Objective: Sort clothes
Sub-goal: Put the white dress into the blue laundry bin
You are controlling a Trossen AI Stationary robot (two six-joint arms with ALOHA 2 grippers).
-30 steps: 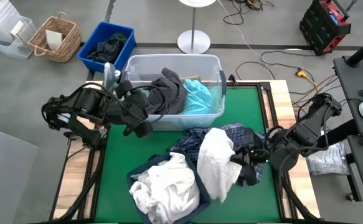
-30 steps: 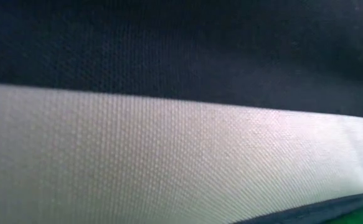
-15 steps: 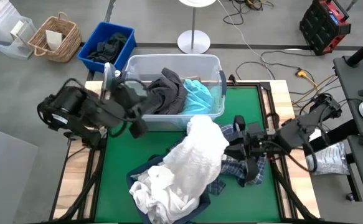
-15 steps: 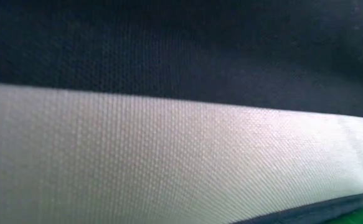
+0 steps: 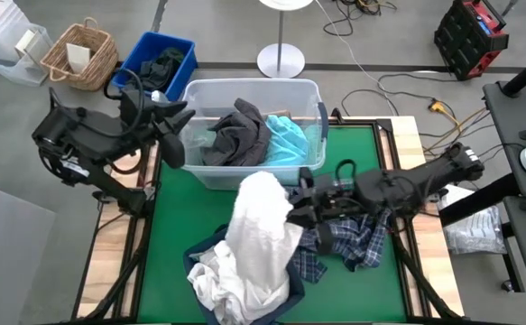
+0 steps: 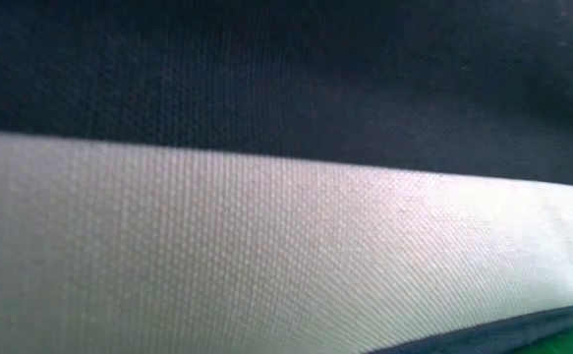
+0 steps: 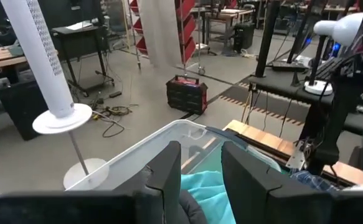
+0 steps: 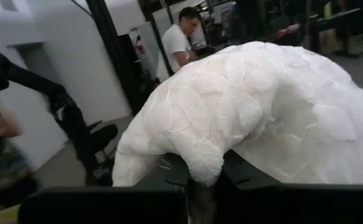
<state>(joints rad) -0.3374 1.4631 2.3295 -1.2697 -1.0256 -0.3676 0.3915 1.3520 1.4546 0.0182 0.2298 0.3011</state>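
From above, your right claw [image 5: 291,209] is clenched on the white garment [image 5: 261,230] near the middle of the bench [image 5: 174,226]; the cloth drapes into the navy bin [image 5: 201,253] at the front edge. In the left wrist view, your left claw [image 7: 201,171] is released, over the clear tub [image 7: 159,140].

No readable text, labels, brands, numbers or signs in any view.

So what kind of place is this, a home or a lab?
Most likely a robotics lab or workshop: bare concrete floor with loose cables, a red toolbox, and equipment racks beyond the table.
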